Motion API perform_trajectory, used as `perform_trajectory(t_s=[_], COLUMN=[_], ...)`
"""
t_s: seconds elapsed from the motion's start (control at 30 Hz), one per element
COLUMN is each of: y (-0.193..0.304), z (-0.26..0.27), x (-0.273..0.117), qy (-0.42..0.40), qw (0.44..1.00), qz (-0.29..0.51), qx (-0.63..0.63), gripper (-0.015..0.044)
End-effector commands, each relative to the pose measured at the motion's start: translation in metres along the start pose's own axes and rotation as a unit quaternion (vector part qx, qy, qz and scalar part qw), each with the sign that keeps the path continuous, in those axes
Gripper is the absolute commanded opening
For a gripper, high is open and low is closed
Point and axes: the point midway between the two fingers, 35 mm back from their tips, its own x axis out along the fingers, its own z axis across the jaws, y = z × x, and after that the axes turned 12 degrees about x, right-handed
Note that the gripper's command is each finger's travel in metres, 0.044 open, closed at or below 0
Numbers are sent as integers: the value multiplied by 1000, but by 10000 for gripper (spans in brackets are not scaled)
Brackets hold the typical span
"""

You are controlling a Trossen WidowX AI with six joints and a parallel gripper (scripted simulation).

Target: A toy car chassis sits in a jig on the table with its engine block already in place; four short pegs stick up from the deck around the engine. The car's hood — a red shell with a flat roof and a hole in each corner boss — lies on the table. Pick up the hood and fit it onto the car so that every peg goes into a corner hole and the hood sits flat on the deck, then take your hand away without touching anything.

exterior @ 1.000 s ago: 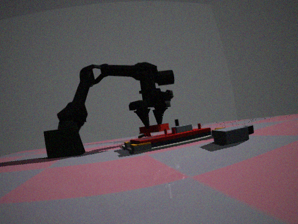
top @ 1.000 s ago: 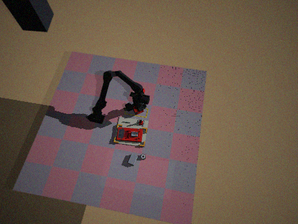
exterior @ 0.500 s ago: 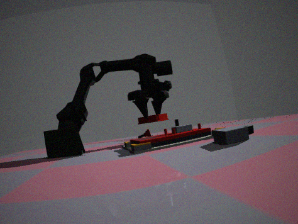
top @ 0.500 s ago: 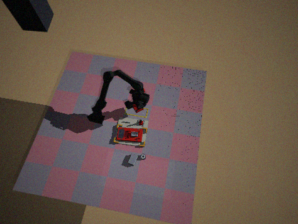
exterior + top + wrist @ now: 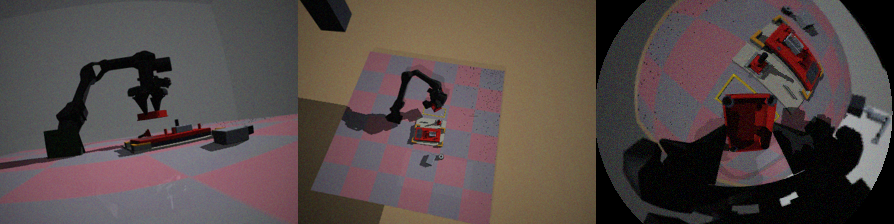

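Note:
My gripper (image 5: 151,112) (image 5: 749,125) is shut on the red hood (image 5: 153,115) (image 5: 749,122) (image 5: 436,109) and holds it in the air, roughly level, above the table. In the top view the arm hides most of the hood. The red chassis (image 5: 419,134) (image 5: 141,140) (image 5: 808,61) sits in the jig, whose corners (image 5: 441,145) (image 5: 141,146) (image 5: 756,39) are yellow. The grey engine block (image 5: 432,134) (image 5: 183,128) (image 5: 794,43) stands on the deck. In the exterior view, short red pegs (image 5: 165,131) (image 5: 198,126) stick up near it. The hood is beside the chassis, not over it.
A yellow outline (image 5: 434,116) (image 5: 725,86) is marked on the table beside the jig. A small red part with a dark knob (image 5: 439,123) (image 5: 759,63) stands on the pale jig plate. A grey block (image 5: 431,158) (image 5: 231,135) lies beyond the chassis, with a small round part (image 5: 441,155) by it.

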Motion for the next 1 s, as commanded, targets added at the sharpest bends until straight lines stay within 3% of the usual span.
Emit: perform_trajectory(t_s=[0.0,0.97], y=[1,5], z=[-1,-5], x=[0,-1], qy=[0,1], qw=[999,948], qz=[-1,-4], qx=[-39,-319], gripper=[0,0])
